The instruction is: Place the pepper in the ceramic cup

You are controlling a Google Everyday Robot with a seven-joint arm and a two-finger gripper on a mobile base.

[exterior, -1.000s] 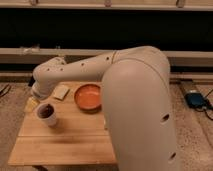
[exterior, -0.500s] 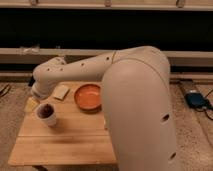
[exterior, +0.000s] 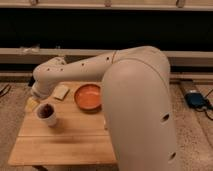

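The ceramic cup (exterior: 47, 116) stands whitish-grey on the left part of the wooden table (exterior: 70, 142). Something dark red shows inside its mouth, which looks like the pepper (exterior: 45, 110). My gripper (exterior: 35, 96) is at the end of the white arm, just above and to the left of the cup, near the table's left edge. The wrist covers most of it.
A wide orange bowl (exterior: 89, 96) sits at the table's back middle. A pale flat piece (exterior: 61, 92) lies left of the bowl, and a yellow object (exterior: 31, 104) lies at the left edge. My large white arm (exterior: 135, 115) covers the table's right side.
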